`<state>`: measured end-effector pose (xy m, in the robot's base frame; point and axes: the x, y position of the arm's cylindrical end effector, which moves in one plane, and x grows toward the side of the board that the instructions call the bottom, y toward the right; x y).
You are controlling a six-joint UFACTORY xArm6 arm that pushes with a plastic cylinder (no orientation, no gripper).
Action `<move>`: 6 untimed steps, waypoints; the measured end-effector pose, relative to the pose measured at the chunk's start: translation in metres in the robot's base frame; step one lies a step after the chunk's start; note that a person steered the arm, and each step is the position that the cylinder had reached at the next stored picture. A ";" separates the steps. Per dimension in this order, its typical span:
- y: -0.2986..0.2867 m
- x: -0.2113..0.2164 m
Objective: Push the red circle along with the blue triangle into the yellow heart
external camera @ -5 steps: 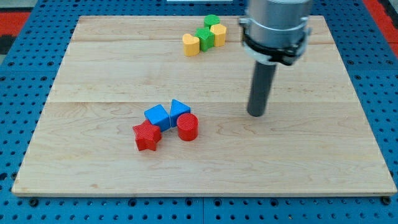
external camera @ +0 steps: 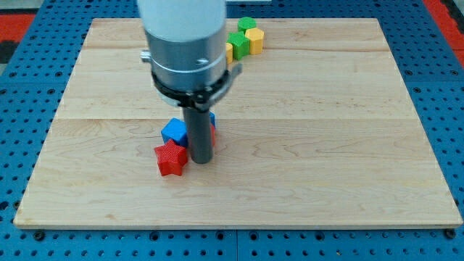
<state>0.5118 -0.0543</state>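
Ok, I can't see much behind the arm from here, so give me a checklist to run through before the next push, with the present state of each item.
1. My tip on the board: ok, it sits just right of the red star, below the blue block cluster.
2. Red circle located: not ok, only a red sliver shows right of the rod.
3. Blue triangle located: cannot tell, a blue sliver shows beside the rod, shape hidden.
4. Blue cube out of the push: cannot tell, it sits right against the rod's left.
5. Yellow heart located: cannot tell, a yellow piece peeks out behind the arm.
6. Tip below the pair: cannot tell.
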 end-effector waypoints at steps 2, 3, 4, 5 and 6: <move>-0.011 -0.066; -0.029 -0.103; -0.021 -0.116; -0.013 -0.138; -0.013 -0.165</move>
